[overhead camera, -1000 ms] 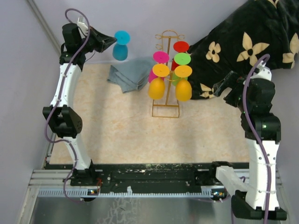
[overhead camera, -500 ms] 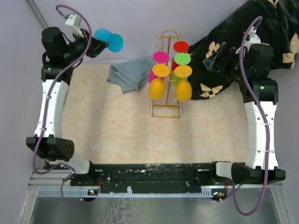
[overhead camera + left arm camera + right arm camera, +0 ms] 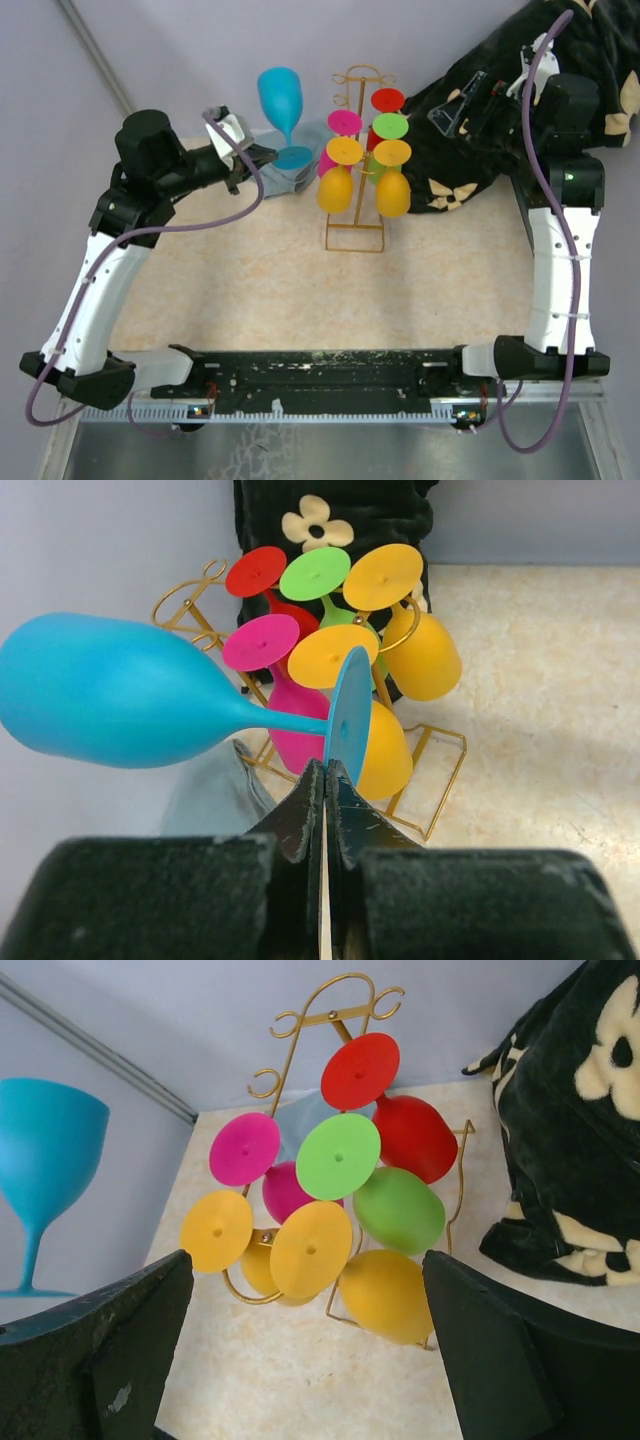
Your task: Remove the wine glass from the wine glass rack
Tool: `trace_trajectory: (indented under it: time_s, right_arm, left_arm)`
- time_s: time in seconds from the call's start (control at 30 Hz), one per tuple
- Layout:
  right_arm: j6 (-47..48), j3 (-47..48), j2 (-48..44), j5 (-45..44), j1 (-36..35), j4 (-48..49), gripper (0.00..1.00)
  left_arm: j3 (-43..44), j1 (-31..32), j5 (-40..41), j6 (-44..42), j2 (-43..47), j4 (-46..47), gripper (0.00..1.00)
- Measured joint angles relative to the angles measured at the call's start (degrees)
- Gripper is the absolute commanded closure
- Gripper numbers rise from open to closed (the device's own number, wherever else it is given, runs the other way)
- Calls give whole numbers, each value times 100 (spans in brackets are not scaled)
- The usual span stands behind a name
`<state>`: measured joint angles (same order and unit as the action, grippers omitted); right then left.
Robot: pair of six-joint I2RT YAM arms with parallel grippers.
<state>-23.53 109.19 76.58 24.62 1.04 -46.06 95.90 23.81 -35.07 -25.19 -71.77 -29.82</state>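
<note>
Your left gripper [image 3: 325, 775] is clenched on the edge of the round foot of the matte turquoise wine glass [image 3: 280, 95]. The glass stands bowl-up just left of the tall gold wire wine glass rack [image 3: 355, 238], apart from it and over the crumpled grey-blue cloth [image 3: 210, 795]. Your right gripper [image 3: 300, 1360] is spread wide near the black flower-print blanket [image 3: 520, 80] and faces the rack, where five red, green, pink and yellow stemmed glasses [image 3: 335, 1155] hang bowl-down.

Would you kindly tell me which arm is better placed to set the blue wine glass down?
Left. The left gripper is shut on the foot of the blue wine glass, off the gold wire rack; the right gripper is open and empty.
</note>
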Motion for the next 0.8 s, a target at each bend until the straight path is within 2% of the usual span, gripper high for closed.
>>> trace_trajectory:
  time_s: [0.23, 0.33, 0.6, 0.8]
  right_arm:
    - [63, 345, 0, 131, 2, -251, 3]
    - [109, 476, -2, 186, 2, -398, 3]
    - [251, 769, -11, 291, 2, -883, 3]
    - [337, 835, -146, 483, 0, -1274, 5]
  left_arm:
    - [-192, 848, 238, -975, 306, -273, 100]
    - [-431, 1416, 437, -1469, 391, -326, 100]
    - [-1497, 3034, 1123, -2743, 439, -247, 100]
    - [-2297, 3676, 1508, -3569, 461, 81, 100]
